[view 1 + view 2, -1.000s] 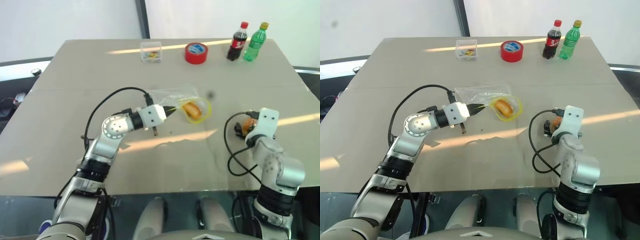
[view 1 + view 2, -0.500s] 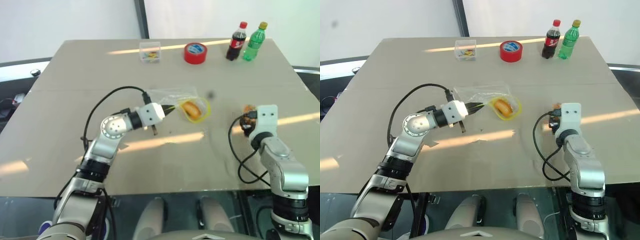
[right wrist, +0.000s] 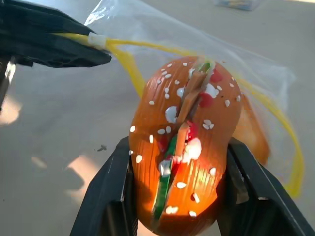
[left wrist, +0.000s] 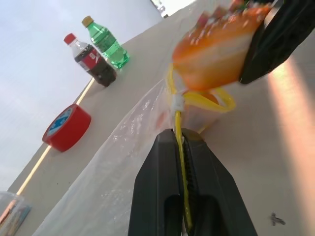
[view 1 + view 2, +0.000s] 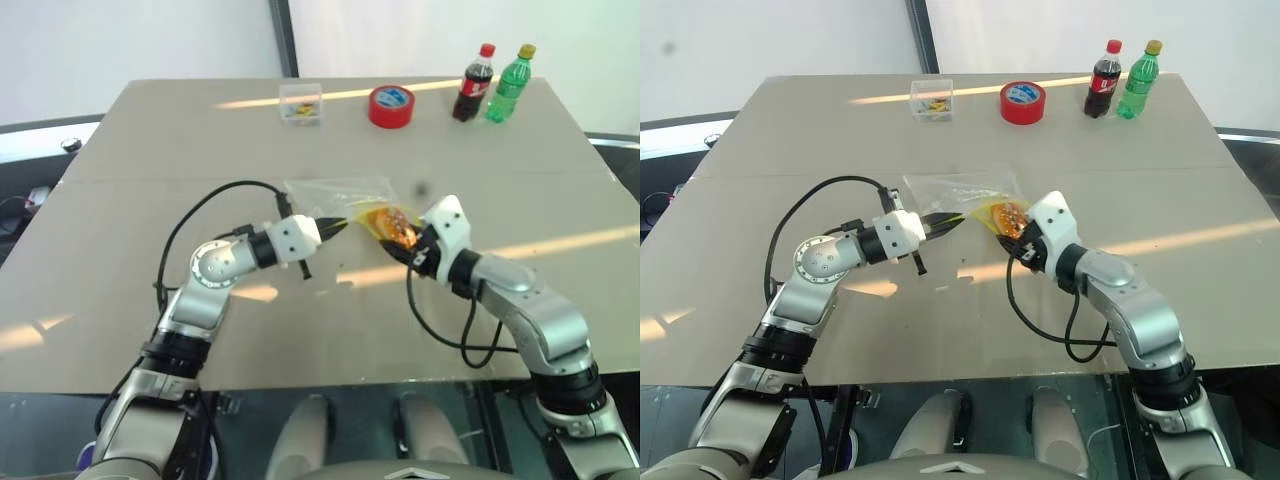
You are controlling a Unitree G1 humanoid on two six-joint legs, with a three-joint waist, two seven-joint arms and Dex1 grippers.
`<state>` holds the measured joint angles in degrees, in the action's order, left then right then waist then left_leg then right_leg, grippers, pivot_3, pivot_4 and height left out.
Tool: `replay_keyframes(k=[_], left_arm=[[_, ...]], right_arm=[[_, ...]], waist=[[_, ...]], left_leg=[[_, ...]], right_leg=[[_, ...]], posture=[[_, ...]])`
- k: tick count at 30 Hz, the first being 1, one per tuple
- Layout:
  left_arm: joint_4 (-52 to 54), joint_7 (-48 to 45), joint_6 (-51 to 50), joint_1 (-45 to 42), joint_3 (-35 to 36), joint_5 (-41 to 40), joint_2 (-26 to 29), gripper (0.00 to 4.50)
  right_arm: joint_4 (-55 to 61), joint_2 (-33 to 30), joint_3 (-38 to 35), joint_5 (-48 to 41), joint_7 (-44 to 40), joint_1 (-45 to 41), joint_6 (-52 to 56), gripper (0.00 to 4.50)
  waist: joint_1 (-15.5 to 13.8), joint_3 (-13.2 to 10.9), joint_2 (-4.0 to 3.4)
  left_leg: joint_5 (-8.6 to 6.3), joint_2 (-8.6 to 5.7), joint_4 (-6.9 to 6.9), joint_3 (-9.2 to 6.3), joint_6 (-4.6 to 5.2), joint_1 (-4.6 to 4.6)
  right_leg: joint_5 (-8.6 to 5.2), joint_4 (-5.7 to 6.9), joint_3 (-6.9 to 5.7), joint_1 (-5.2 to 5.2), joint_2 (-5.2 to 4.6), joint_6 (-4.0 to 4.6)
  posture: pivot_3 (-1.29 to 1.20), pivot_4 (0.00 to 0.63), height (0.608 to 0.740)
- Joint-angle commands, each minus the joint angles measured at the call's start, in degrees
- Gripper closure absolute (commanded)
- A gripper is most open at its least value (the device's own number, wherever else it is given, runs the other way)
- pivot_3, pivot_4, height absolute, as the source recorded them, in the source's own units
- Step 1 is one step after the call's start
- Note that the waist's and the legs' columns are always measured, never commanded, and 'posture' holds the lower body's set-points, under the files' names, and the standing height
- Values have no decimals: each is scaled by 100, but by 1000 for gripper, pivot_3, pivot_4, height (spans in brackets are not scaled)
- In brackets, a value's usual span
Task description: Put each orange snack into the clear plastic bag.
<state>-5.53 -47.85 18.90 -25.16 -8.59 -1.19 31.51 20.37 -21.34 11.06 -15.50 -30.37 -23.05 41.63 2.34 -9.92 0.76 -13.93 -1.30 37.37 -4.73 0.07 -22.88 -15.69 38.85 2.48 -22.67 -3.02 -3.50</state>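
Right now, at this stamp, your right gripper [image 3: 179, 216] was clamped on one orange snack [image 3: 184, 142], a speckled bun-shaped piece pinched between the two black fingers [image 3: 106, 191] with its seam running up between them. You had that snack raised off the table [image 5: 150, 170] and held right at the mouth of the clear plastic bag [image 5: 345, 198], just in front of the fingers.

Your left gripper [image 4: 183, 162] was pressed together on the bag's yellow seal strip [image 4: 181, 142]; the strip ran up between the closed fingers and looped open just past their tips, so the mouth stood as a yellow ring facing your right gripper. The two grippers pointed toward each other, tips near but apart, with the bag's opening between them.

A second orange snack [image 3: 253, 130] sat beyond the held one, seen through the plastic; from the left wrist view a bit of orange [image 4: 209, 100] showed under the yellow loop. It looked to be inside the bag, though the crinkled film made the exact edge hard to read.

Well beyond both grippers, along the far edge of the table, stood a small clear box [image 5: 301, 103], a red tape roll [image 5: 391, 106], a cola bottle [image 5: 474, 83] and a green bottle [image 5: 509, 84], the two bottles just beside each other.
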Motion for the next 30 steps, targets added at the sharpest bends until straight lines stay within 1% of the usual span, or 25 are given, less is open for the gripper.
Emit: replay_keyframes(k=[1, 5, 9, 11, 13, 16, 18, 19, 20, 23, 30], left_arm=[[460, -50, 171, 193, 124, -151, 116, 4500], [717, -37, 172, 483, 143, -106, 220, 4500], [859, -83, 178, 772, 116, -32, 369, 4500], [893, -86, 196, 902, 66, 34, 421, 4500], [918, -39, 135, 962, 62, 34, 409, 4500], [912, 55, -11, 1002, 99, 24, 359, 4500], [900, 105, -88, 1005, 114, 15, 333, 4500], [816, 209, -205, 953, 153, 5, 268, 4500], [749, 313, -336, 904, 197, -15, 202, 4500], [670, 521, -762, 787, 320, -134, 32, 4500], [759, 629, -1545, 541, 538, -516, -186, 4500]], right_arm=[[-392, -38, 330, 243, -293, -303, -510, 2566], [-1157, -79, 677, 652, -536, -596, -1129, 2566], [-1875, -177, 1044, 1327, -655, -1008, -2058, 2566], [-2252, -118, 1173, 1627, -631, -1260, -2552, 2566], [-2541, 5, 1209, 1736, -683, -1446, -2865, 2566], [-2923, 182, 1242, 1997, -626, -1702, -3371, 1721], [-3064, 236, 1224, 2105, -643, -1752, -3581, 753], [-2986, 214, 1199, 2191, -570, -1680, -3709, 169], [-2874, 189, 1155, 2239, -517, -1595, -3771, 74], [-2386, 32, 965, 2260, -484, -1297, -3799, 74], [-950, -560, 324, 1916, -735, -436, -3095, 74]], waist=[[0, 0, 0], [-1, 0, 0], [-1, -1, 0], [18, -1, 0], [8, -1, 0], [5, -1, 0], [1, -1, 0], [-7, -1, 0], [-20, -1, 0], [-43, -1, 0], [-29, -1, 0]], left_leg=[[0, 0, -1, 0, 0, 0], [0, 1, -1, -2, 0, 0], [0, 1, -1, -1, 0, 0], [0, 1, -1, 2, 0, 2], [0, 1, -1, 2, 0, 2], [0, 4, -2, -1, -1, 1], [0, 4, -2, 1, -1, 1], [0, 4, -2, 1, -1, 1], [0, 3, -2, -1, -1, 0], [0, 2, -1, -4, -1, -2], [0, 2, -1, -5, 0, -4]], right_leg=[[0, 0, 0, 0, 0, 0], [0, -1, -2, 0, 0, 0], [0, 0, -2, 0, -2, 0], [0, 1, 0, 0, -1, 0], [0, 2, 0, -2, 0, 0], [0, 1, -2, -3, 1, 1], [0, 1, 0, -3, -1, 1], [0, 0, 0, -2, -1, 1], [0, 0, -1, -2, -2, 1], [0, 0, -3, -2, -4, 1], [0, 1, -4, -2, -4, 1]], posture=[[0, 150, 740], [0, 150, 740], [0, 150, 740], [0, 150, 740], [0, 150, 740], [0, 150, 740], [0, 150, 740], [0, 150, 740], [0, 150, 740], [0, 150, 740], [0, 150, 740]])
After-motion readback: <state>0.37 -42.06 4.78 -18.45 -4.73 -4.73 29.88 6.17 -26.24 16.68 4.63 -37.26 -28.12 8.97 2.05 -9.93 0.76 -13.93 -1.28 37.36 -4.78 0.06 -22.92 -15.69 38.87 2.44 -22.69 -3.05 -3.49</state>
